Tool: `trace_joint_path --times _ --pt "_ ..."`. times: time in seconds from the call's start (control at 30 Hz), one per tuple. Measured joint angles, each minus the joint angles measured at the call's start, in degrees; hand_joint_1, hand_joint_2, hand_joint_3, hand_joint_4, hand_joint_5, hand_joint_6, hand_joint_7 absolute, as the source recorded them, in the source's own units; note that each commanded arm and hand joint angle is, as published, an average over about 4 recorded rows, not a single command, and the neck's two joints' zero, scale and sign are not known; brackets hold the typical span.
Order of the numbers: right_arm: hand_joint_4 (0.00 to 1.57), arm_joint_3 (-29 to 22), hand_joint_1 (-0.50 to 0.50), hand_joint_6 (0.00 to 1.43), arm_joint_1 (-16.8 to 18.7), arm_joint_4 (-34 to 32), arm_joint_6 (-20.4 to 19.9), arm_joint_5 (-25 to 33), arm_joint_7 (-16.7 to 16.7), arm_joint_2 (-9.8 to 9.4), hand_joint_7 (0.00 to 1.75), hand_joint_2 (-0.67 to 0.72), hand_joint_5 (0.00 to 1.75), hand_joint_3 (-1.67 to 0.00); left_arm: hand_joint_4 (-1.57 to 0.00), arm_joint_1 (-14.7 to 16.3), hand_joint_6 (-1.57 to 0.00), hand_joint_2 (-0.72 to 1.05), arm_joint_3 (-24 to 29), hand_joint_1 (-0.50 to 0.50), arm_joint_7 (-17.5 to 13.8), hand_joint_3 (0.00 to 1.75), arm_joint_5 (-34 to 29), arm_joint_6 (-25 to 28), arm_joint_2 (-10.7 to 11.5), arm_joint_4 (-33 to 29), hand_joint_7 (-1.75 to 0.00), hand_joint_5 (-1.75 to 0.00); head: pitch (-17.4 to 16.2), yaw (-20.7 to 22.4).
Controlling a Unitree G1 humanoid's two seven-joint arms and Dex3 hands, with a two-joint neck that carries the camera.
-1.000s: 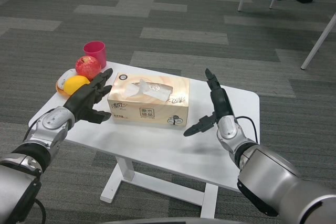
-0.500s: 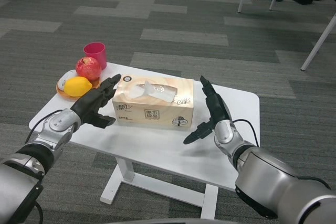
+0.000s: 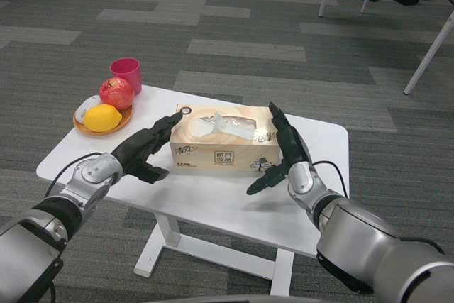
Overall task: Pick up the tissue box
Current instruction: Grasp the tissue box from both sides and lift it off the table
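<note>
The tissue box [image 3: 221, 144] is tan and cream with a white tissue poking from its top slot. It sits on the white table [image 3: 213, 196] near the middle. My left hand [image 3: 145, 152] presses flat against the box's left end, fingers spread. My right hand [image 3: 284, 152] presses against the box's right end, fingers stretched upward and the thumb pointing down to the left. The box is squeezed between the two hands and looks turned a little on the table.
An orange plate [image 3: 96, 127] at the table's back left holds a red apple [image 3: 117, 93] and a yellow lemon [image 3: 103, 117]. A pink cup [image 3: 125, 73] stands behind it. White table legs [image 3: 425, 40] of other furniture show at the far right.
Both hands have closed in on the box's ends, and the box has shifted to the right and turned slightly. The left hand has followed it to the right.
</note>
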Motion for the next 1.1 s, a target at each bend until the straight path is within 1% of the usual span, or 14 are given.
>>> trace_joint_path --times 0.1,0.13,0.23,0.3,0.43,0.6,0.73,0.8,0.9,1.03,1.1 --pt "0.09 0.0 -0.27 0.0 0.0 0.0 0.0 0.0 0.0 -0.01 0.0 0.14 0.0 -0.1 0.0 0.0 0.0 1.05 -0.6 0.5 -0.3 0.44 -1.0 0.1 -0.1 -0.4 0.0 -0.38 0.0 0.0" --pt "0.09 0.0 -0.27 0.0 0.1 0.0 0.0 0.0 0.0 -0.02 0.0 0.12 0.0 -0.12 0.0 0.0 0.0 1.05 -0.6 0.5 -0.4 0.44 -1.2 0.1 -0.1 -0.6 0.0 -0.41 0.0 0.0" --pt "0.09 -0.1 -0.29 0.0 0.7 -0.9 0.0 0.0 -0.1 -0.19 0.0 0.09 0.0 -0.16 0.0 0.3 0.0 1.05 -0.7 0.5 -0.8 0.44 -1.8 0.2 -0.1 -1.2 0.0 -0.41 0.1 0.2" --pt "0.09 -0.4 -0.29 0.0 2.0 -2.8 0.0 0.0 0.1 -0.67 0.0 0.09 0.0 -0.16 0.0 0.9 0.0 1.05 -0.5 0.5 -0.9 0.44 -2.7 0.2 -0.1 -1.9 0.0 -0.41 0.0 0.4" --pt "0.08 -1.6 -0.25 0.0 5.4 -7.2 -0.2 0.1 1.3 -1.93 0.0 0.09 0.0 -0.14 0.0 2.7 0.0 1.05 0.5 0.5 -1.1 0.44 -3.4 0.2 0.0 -3.6 0.0 -0.41 0.1 0.6" --pt "0.04 -2.3 -0.25 0.0 7.3 -10.0 -0.4 0.1 2.8 -2.9 0.0 0.03 0.0 -0.16 0.0 4.5 0.0 1.05 2.4 0.5 -1.6 0.44 -3.5 0.2 0.1 -4.9 0.0 -0.41 0.3 0.9" --pt "0.03 -2.5 -0.25 0.0 9.2 -13.4 -0.7 0.1 3.9 -4.12 0.0 -0.03 0.0 -0.16 0.0 5.3 0.0 1.05 3.3 0.5 -1.8 0.44 -3.5 0.3 0.3 -5.6 0.0 -0.41 0.3 0.9" --pt "0.02 -2.5 -0.25 0.0 10.1 -15.1 -0.8 0.1 4.2 -4.68 0.0 -0.03 0.0 -0.16 0.0 5.6 0.0 1.05 3.6 0.5 -1.8 0.44 -3.5 0.3 0.5 -6.0 0.0 -0.41 0.3 0.8" --pt "0.0 -2.6 -0.25 0.0 12.0 -18.8 -1.0 0.1 4.8 -5.76 0.0 -0.03 0.0 -0.16 0.0 6.8 0.0 1.05 4.1 0.5 -1.9 0.44 -3.5 0.3 1.1 -7.6 0.0 -0.41 0.3 0.7" --pt "0.0 -3.3 -0.26 0.0 14.4 -22.8 -1.1 0.2 5.6 -6.63 0.0 -0.1 0.0 -0.16 0.0 8.3 0.0 1.05 4.6 0.5 -2.1 0.44 -3.7 0.5 2.1 -10.0 0.0 -0.41 0.3 1.0" --pt "0.0 -4.0 -0.26 0.0 16.2 -25.9 -1.1 0.2 6.3 -7.36 0.0 -0.13 0.0 -0.16 0.0 9.9 0.0 1.05 5.2 0.5 -2.1 0.44 -4.1 0.6 2.6 -12.2 0.0 -0.41 0.2 1.3"
